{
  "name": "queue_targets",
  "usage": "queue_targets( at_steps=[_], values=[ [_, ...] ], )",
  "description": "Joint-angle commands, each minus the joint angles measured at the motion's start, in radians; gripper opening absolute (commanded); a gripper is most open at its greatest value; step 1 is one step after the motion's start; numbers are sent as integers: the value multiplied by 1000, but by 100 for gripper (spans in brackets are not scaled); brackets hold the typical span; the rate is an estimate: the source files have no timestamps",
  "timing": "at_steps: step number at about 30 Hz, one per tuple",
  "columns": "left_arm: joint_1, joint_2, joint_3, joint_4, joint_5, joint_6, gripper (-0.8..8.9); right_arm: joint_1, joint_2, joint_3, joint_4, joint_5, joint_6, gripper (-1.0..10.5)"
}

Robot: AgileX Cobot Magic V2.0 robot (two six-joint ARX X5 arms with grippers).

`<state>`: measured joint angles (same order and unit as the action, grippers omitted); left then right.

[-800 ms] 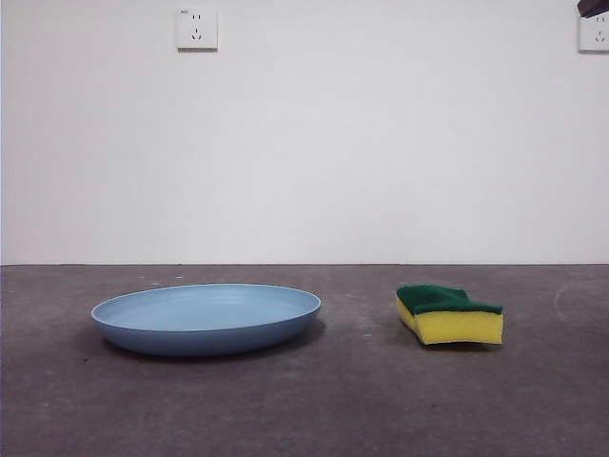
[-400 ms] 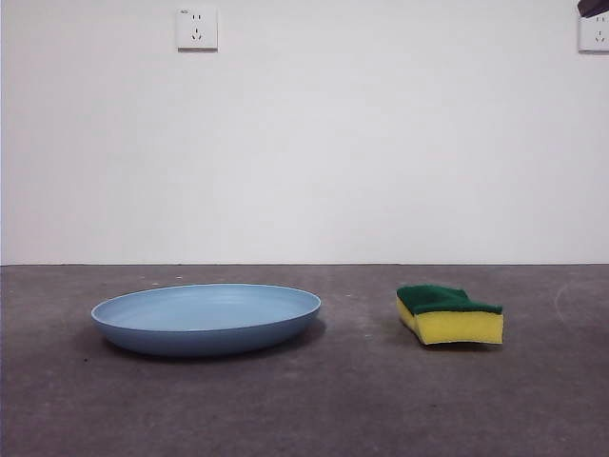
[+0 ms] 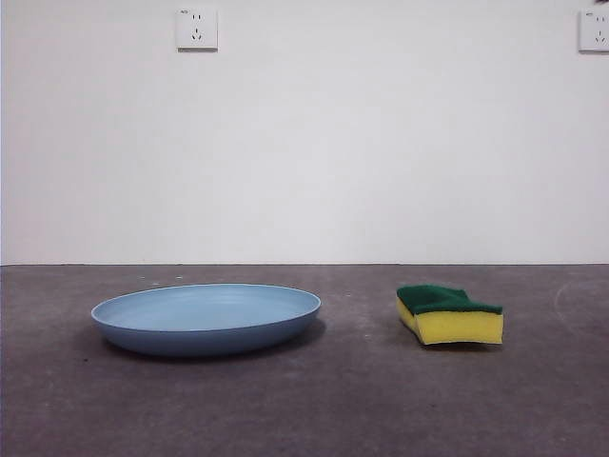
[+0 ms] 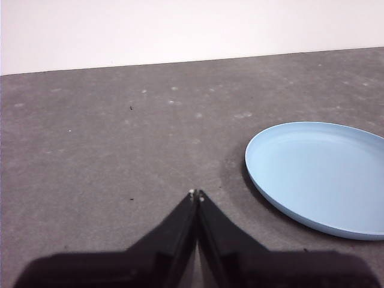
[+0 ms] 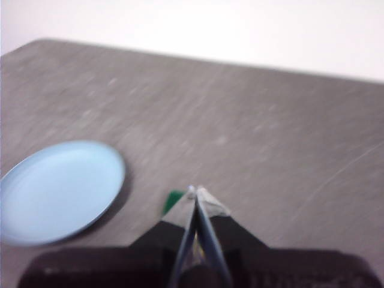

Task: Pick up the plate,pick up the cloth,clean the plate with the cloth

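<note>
The light blue plate (image 3: 206,318) lies flat on the dark grey table, left of centre in the front view. It also shows in the left wrist view (image 4: 321,175) and the right wrist view (image 5: 57,189). The cloth, a yellow sponge with a green top (image 3: 449,314), lies to the plate's right; in the right wrist view only a green corner (image 5: 174,200) shows beside the jaws. My left gripper (image 4: 196,194) is shut and empty, above bare table beside the plate. My right gripper (image 5: 194,191) is shut and empty, high above the sponge. Neither gripper shows in the front view.
A white wall stands behind the table, with a socket (image 3: 196,29) at upper left and another (image 3: 594,30) at the top right corner. The table's far edge meets the wall.
The black tip at the front view's top right corner has gone out of view. The plate and the sponge have not moved.
</note>
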<state>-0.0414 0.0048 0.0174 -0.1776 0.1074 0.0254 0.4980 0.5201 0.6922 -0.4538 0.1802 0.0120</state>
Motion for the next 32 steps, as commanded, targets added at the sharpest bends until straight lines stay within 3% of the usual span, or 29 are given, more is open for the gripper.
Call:
queue_targets(
  at_steps=[1,8,13,19,25,32],
  values=[
    [3,-2,-13,1,0,-6,-3,-85,-43,-64,67,0,-44,2],
    [3,-2,-13,1,0,-6,-3,-336,-249,-336,314,-187,-47,2],
    [3,-2,-13,1,0,-6,-3,-444,-400,-499,335,-262,-30,2],
    [3,-2,-13,1,0,-6,-3,-471,-522,-624,335,-260,38,2],
    [3,-2,-13,1,0,-6,-3,-470,-519,-687,319,-260,94,2],
    [3,-2,-13,1,-1,-6,-3,-471,-519,-687,277,-256,95,2]
  ],
)
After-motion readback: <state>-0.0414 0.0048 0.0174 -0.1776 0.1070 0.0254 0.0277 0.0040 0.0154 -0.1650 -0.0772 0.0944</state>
